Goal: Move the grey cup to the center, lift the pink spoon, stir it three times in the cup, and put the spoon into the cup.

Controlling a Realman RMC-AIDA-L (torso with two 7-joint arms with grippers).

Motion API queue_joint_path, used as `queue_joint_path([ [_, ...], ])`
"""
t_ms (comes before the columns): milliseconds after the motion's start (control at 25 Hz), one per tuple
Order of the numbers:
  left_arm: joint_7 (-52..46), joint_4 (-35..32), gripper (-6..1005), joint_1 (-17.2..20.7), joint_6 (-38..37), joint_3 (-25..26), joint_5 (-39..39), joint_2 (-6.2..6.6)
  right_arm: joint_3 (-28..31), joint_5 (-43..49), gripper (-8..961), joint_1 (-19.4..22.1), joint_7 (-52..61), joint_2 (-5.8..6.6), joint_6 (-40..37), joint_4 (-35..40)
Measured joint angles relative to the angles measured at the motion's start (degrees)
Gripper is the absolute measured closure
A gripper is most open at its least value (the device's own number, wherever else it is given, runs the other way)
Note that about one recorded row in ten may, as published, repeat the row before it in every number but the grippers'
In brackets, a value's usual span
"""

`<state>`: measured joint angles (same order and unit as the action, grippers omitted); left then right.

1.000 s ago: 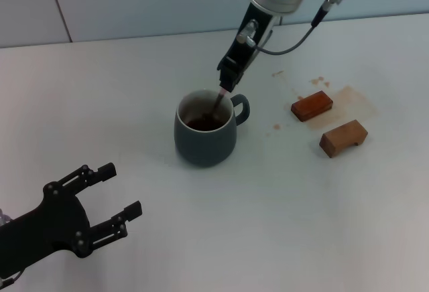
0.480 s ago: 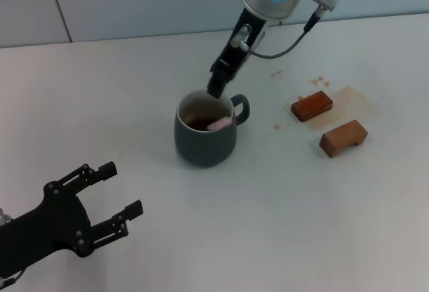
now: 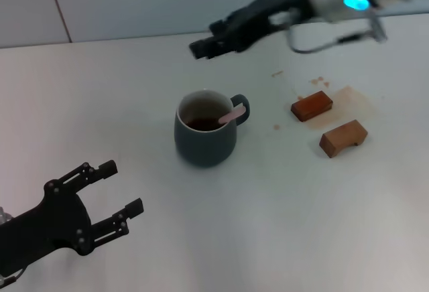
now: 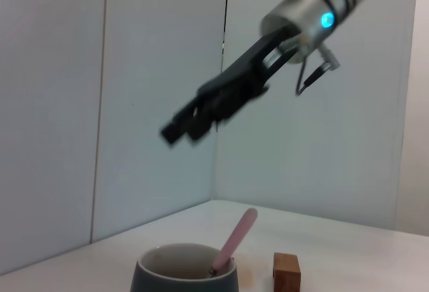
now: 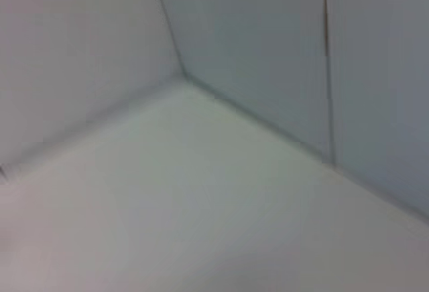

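The wide white counter (image 3: 281, 225) carries everything. The right arm reaches in from the far right, and its black right tool (image 3: 200, 47) hangs in the air above and beyond the cup, touching nothing and holding nothing. In the left wrist view the same right tool (image 4: 175, 128) points out over the cup, well clear of the spoon's tip; whether its fingers are spread or closed cannot be told from either view. The black left tool (image 3: 114, 201) sits parked low at the near left of the counter, fingers spread apart and empty, well apart from the cup.

The round dark blue-grey ceramic cup (image 3: 203, 138) stands upright near the middle of the counter, its loop handle turned toward the right, dark brown liquid inside. Two brown wooden blocks (image 3: 343, 137) lie to its right beside faint brown stains. The slim pink-handled spoon (image 3: 232, 114) rests inside the cup, its bowl down in the liquid and its handle leaning on the rim near the loop handle.
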<state>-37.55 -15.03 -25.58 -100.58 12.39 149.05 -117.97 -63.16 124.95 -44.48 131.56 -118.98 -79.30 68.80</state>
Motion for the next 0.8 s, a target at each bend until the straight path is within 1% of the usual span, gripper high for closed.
queue_joint_path([
  [80,-0.4,0.0,210,-0.2,0.0,0.0,0.0,0.02,1.8,-11.7,298,7.1,-8.0,0.09,-0.2,2.4],
  [160,-0.8,0.0,211,-0.6,0.0,0.0,0.0,0.08,3.2,-22.5,248,13.6,-17.5,0.1,-0.5,1.8],
  [200,-0.8,0.0,211,-0.6,0.0,0.0,0.0,0.08,3.7,-28.9,238,17.3,-24.4,0.09,-0.7,0.3],
  [280,-1.3,-0.1,211,-1.2,0.0,-0.2,0.2,0.3,4.5,-36.4,216,21.6,-35.1,0.18,-1.4,-4.0],
  [320,-1.7,-0.3,211,-1.6,0.0,-0.5,0.3,0.39,5.4,-39.3,206,23.4,-41.3,0.33,-2.1,-7.4],
  [400,-2.4,-0.4,211,-2.1,0.0,-1.0,0.4,0.59,8.5,-42.0,185,25.3,-51.0,0.91,-5.2,-14.5],
  [440,-2.4,-0.4,211,-2.1,0.0,-1.0,0.4,0.59,10.8,-41.7,174,25.4,-55.1,1.58,-7.4,-18.8],
  [480,-5.0,-0.6,211,-3.8,0.2,-3.1,0.4,1.53,12.5,-41.0,164,25.3,-58.4,2.33,-9.4,-22.8],
  [520,-5.7,-0.6,211,-4.2,0.3,-3.6,0.4,1.88,14.1,-40.0,153,25.1,-61.7,3.41,-11.4,-26.9],
  [560,-5.7,-0.6,211,-4.2,0.3,-3.6,0.4,1.88,15.7,-38.2,143,24.6,-66.9,5.82,-13.7,-34.3],
  [600,-6.7,-0.6,211,-4.9,0.4,-4.4,0.4,2.35,15.7,-38.2,144,24.6,-66.9,5.82,-13.7,-34.3],
  [640,-9.7,-1.2,211,-6.6,0.6,-6.3,0.3,3.58,15.9,-37.5,145,24.5,-68.8,7.06,-14.1,-37.3],
  [720,-12.3,-2.3,211,-8.1,0.6,-7.5,0.2,4.31,16.0,-35.7,147,24.5,-71.0,8.43,-14.1,-40.2],
  [800,-14.8,-4.1,211,-9.8,0.6,-8.7,0.1,4.73,16.0,-32.4,149,24.3,-71.6,9.03,-13.8,-40.9],
])
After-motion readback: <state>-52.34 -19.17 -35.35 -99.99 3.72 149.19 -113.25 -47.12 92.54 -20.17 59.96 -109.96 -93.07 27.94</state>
